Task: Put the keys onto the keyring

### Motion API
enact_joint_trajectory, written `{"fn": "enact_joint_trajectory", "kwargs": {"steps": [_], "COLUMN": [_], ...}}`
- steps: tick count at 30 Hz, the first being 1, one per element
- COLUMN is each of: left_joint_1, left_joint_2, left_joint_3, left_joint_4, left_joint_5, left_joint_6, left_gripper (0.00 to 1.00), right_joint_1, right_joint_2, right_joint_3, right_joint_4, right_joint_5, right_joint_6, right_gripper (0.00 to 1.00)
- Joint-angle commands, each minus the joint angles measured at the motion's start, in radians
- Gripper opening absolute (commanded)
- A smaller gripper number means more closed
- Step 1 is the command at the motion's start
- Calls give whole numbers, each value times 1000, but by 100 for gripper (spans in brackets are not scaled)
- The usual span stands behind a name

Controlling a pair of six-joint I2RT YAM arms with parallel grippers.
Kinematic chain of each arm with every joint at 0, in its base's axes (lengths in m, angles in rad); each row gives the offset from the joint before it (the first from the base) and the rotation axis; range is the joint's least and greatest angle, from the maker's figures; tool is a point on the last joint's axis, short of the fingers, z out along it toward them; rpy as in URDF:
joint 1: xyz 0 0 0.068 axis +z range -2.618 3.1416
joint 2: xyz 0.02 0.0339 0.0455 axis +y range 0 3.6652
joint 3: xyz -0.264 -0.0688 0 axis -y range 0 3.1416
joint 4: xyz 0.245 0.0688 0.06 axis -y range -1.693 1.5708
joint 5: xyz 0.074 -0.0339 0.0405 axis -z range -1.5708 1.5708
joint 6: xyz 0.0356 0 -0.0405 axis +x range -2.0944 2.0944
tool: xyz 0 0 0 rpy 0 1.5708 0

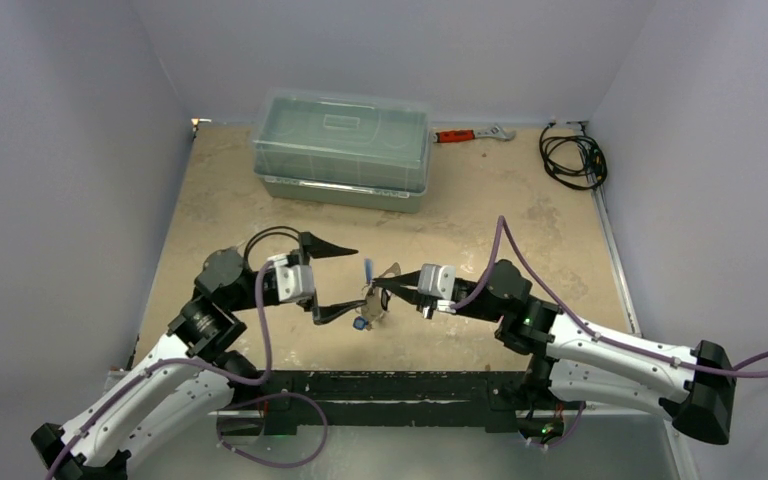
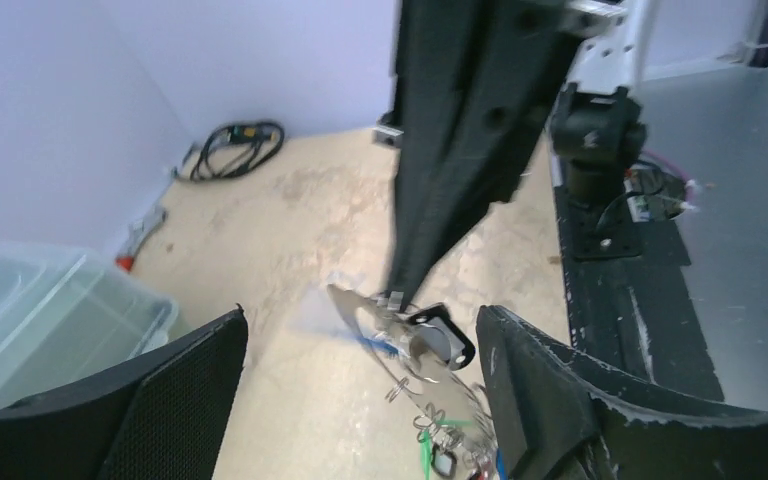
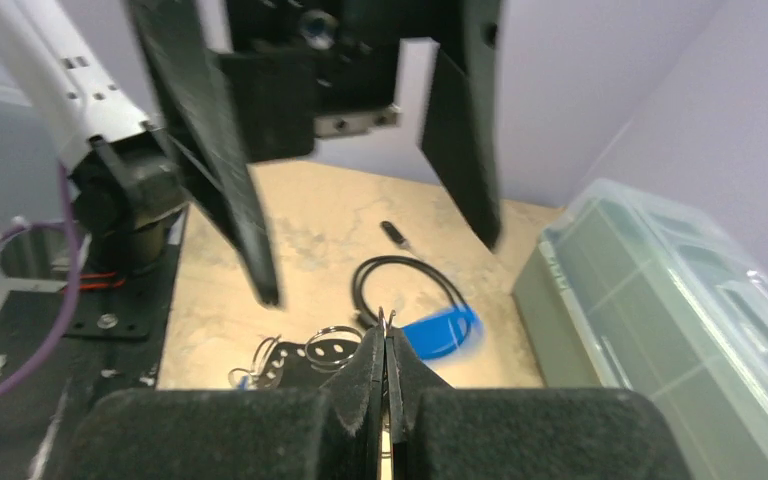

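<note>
Wide open and empty, my left gripper sits just left of centre in the overhead frame, its two fingers splayed above and below the hanging bunch without touching it. My right gripper reaches in from the right with its jaws pressed fully together on a thin metal edge of the keyring, which it holds up off the table. In the left wrist view the keyring runs as a flat silver strip with small holes from the frame's centre toward the bottom, just beside my left gripper's right-hand finger. At its lower end hang keys with green and blue tags, so I judge that part of the threading is done. A blue tag shows blurred just right of centre in the right wrist view, close to my closed fingertips. I cannot tell whether its key is already on the keyring or only dangling against it. A thin black loop lies just above it in that frame. No loose key shows on the table from above, though I cannot count how many hang in the bunch. What is left, as I judge it, is to confirm the blue-tagged key is seated, add any missing ones, and set the keyring down.
</note>
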Motion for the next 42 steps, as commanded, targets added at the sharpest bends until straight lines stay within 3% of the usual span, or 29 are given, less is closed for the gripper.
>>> {"fn": "enact_joint_trajectory", "kwargs": {"steps": [1, 10, 19, 32, 42], "left_joint_1": [-18, -18, -18, -17, -17], "left_joint_2": [-79, -49, -52, -63, -43], "left_joint_3": [-23, -27, -27, -39, -58], "left_joint_4": [115, 160, 155, 181, 217], "left_joint_5": [89, 212, 173, 158, 198], "left_joint_6": [-31, -39, -33, -40, -64], "left_gripper": [84, 54, 51, 35, 31], "right_joint_1": [-15, -14, -14, -14, -14], "right_joint_2": [-53, -48, -34, 20, 41], "right_joint_3": [-64, -152, -145, -118, -105], "right_joint_4": [273, 513, 594, 662, 696], "right_joint_5": [61, -15, -85, -151, -166], "right_joint_6": [29, 96, 135, 175, 184], "right_gripper": [0, 0, 0, 0, 0]}}
